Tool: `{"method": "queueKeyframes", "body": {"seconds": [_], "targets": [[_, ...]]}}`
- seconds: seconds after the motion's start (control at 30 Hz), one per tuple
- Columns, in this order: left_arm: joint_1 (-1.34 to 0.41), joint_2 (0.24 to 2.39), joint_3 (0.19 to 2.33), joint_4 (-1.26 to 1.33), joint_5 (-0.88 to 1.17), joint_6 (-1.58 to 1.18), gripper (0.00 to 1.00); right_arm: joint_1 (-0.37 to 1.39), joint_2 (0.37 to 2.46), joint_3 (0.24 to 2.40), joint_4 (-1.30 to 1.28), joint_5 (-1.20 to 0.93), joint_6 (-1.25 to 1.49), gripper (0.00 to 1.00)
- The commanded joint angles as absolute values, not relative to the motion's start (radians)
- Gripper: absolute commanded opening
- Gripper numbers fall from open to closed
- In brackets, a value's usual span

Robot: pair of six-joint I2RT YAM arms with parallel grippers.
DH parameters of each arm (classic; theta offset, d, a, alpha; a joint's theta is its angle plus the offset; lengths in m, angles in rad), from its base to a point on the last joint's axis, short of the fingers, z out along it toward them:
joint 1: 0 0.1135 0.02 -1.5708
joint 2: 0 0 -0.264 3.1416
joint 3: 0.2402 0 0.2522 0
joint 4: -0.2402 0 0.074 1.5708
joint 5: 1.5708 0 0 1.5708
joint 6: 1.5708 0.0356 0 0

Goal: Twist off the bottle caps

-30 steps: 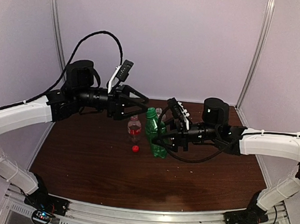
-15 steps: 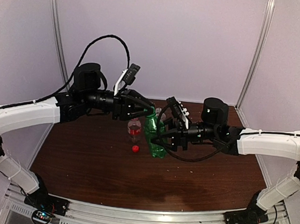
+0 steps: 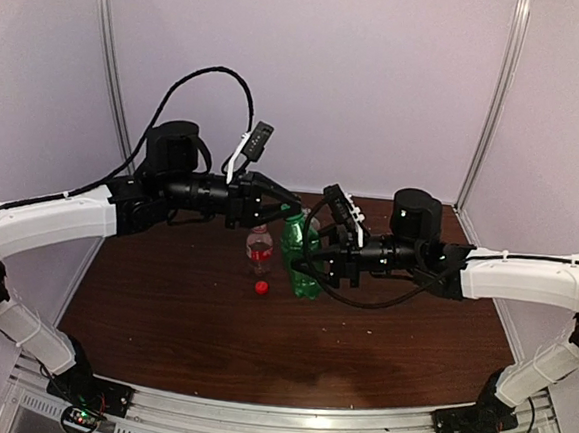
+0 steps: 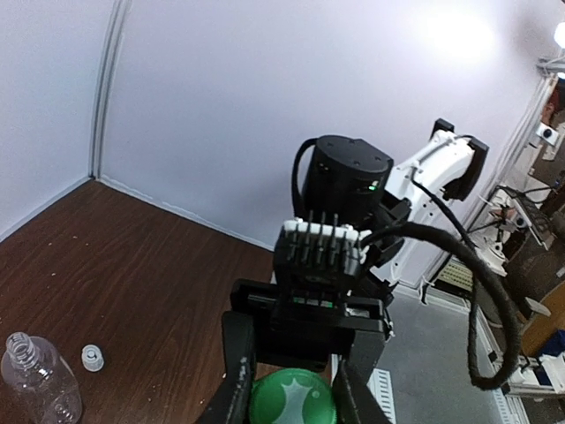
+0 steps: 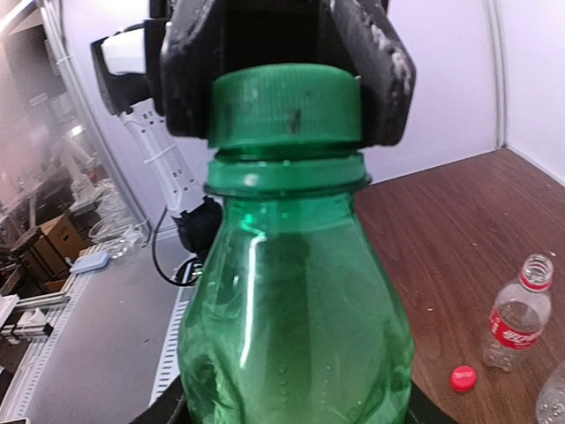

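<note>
Item 1: green bottle (image 5: 296, 309), held upright in the air above the brown table (image 3: 161, 317), mid-width, towards the far edge.
Item 2: green cap (image 5: 284, 106), seated on the neck of item 1.
Item 3: left gripper (image 3: 288, 212), reaching in level from the left; fingers (image 5: 388, 75) closed narrow on both sides of the green cap.
Item 4: right gripper (image 3: 311, 265), reaching in from the right; clamped at medium width on the body of the green bottle.
Item 5: clear bottle with red label (image 3: 259, 251), upright, neck open, just left of item 1.
Item 6: red cap (image 3: 261, 287), loose on the table, just nearside of item 5.
Item 7: second clear bottle (image 4: 40, 380), neck open, towards the far edge; white cap (image 4: 92, 357) lying just beside it.
</note>
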State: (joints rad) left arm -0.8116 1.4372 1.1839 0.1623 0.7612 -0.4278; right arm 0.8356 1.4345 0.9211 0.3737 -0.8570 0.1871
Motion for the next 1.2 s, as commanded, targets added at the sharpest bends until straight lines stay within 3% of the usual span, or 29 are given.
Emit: {"method": "queueKeyframes", "body": {"seconds": [0.0, 0.2, 0.3, 0.43, 0.53, 0.7, 0.93, 1.03, 1.17], "targets": [[-0.879, 1.413, 1.264, 0.026, 0.437, -0.463, 0.00, 0.842, 1.403, 0.933, 0.311, -0.579, 0.141, 0.37], [-0.957, 1.426, 1.330, -0.109, 0.071, -0.536, 0.00, 0.862, 1.402, 0.908, 0.324, -0.343, 0.137, 0.36], [-0.961, 1.441, 1.338, -0.098, 0.042, -0.549, 0.00, 0.873, 1.406, 0.909, 0.322, -0.291, 0.141, 0.36], [-0.961, 1.468, 1.365, -0.105, 0.064, -0.529, 0.08, 0.876, 1.403, 0.913, 0.310, -0.280, 0.137, 0.36], [-0.960, 1.465, 1.363, -0.091, 0.103, -0.497, 0.18, 0.874, 1.391, 0.909, 0.303, -0.287, 0.129, 0.36], [-0.941, 1.437, 1.343, -0.066, 0.201, -0.425, 0.42, 0.874, 1.369, 0.914, 0.266, -0.351, 0.086, 0.38], [-0.860, 1.364, 1.275, -0.023, 0.492, -0.329, 0.69, 0.860, 1.342, 0.934, 0.196, -0.536, 0.017, 0.40], [-0.832, 1.338, 1.249, -0.005, 0.621, -0.287, 0.76, 0.854, 1.338, 0.941, 0.183, -0.670, 0.013, 0.41], [-0.818, 1.328, 1.241, 0.026, 0.783, -0.231, 0.79, 0.853, 1.350, 0.959, 0.182, -0.836, -0.010, 0.42]]}}
